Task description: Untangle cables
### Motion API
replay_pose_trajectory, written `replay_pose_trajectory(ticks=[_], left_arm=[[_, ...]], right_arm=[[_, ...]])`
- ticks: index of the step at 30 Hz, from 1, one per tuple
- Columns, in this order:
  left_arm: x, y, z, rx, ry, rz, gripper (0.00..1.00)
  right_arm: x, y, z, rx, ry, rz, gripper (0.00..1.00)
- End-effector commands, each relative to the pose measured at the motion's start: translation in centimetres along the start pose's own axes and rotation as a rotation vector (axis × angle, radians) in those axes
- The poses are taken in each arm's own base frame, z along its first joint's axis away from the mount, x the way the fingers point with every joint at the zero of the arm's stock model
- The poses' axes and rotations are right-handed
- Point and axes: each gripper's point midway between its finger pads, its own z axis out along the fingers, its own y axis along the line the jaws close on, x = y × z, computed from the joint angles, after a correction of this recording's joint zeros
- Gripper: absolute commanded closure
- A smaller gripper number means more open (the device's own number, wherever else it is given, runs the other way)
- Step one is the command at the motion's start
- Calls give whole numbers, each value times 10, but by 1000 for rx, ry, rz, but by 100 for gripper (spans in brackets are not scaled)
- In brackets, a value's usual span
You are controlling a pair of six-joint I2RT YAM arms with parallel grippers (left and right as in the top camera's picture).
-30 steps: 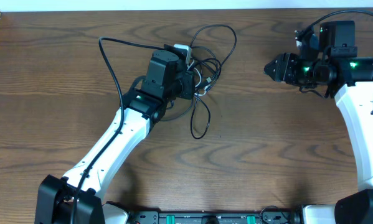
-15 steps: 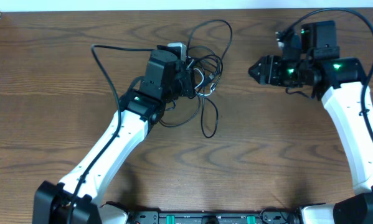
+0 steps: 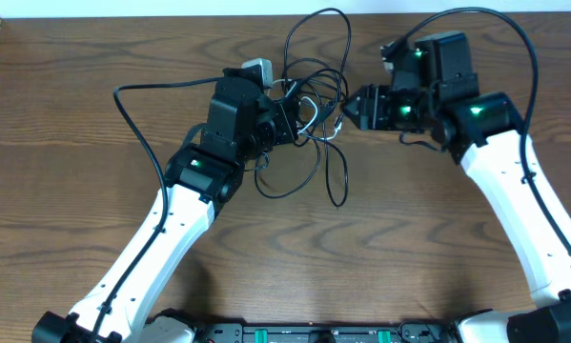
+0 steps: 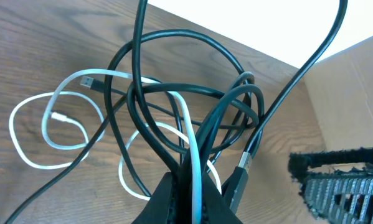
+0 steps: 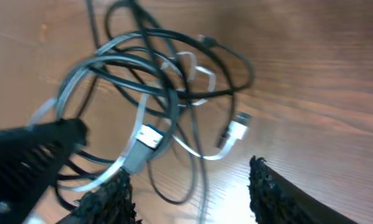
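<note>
Left gripper (image 4: 191, 191) is pressed shut, pinching a few strands of the cables (image 3: 316, 93) btwn its tips: a white cord (image 4: 187, 134) and at least two black ones run straight into the closed jaws in the left wrist view. Seen from overhead, the left gripper (image 3: 287, 118) sits at the left edge of the bundle, pointing right. Right gripper (image 3: 348, 107) faces it from the right side w/ jaws spread; in the right wrist view its two fingers (image 5: 108, 198) stand well apart and nothing is clamped btwn them. The right gripper (image 5: 192, 202) hovers just beside the bundle, tips near the rightmost loops; can't tell if it touches a strand. The cables hang as one knotted clump above the far-centre of the table (image 3: 94, 200), btwn the two grippers. One black loop (image 3: 316, 43) arches toward the far edge, another black loop (image 3: 336, 181) trails toward the near side. The white cord also makes a loop (image 4: 46, 127) hanging above the wood, w/ a small plug end (image 4: 85, 81) showing. A silver-tipped white connector (image 5: 231, 133) lies close to the right gripper's side. A small white block (image 3: 257, 68), poss. a plug body, sits at the far side of the left gripper, though the view is too small to be sure.
</note>
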Motion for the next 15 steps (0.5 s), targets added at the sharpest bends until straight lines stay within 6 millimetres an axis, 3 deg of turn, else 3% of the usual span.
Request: replay_pose_trajectory(ticks=[1,10,15], left_arm=[[-9,-15,-7,44,-24,-21,92],[-9,-14,-7,42,-20,-21,92],[-7,-12,-7,35,-16,-20,92]], right_arm=[[10,8,19,-16,41,89,45],[14,30,66,-68,62,146,57],[11,32,79,-81,53,166,77]])
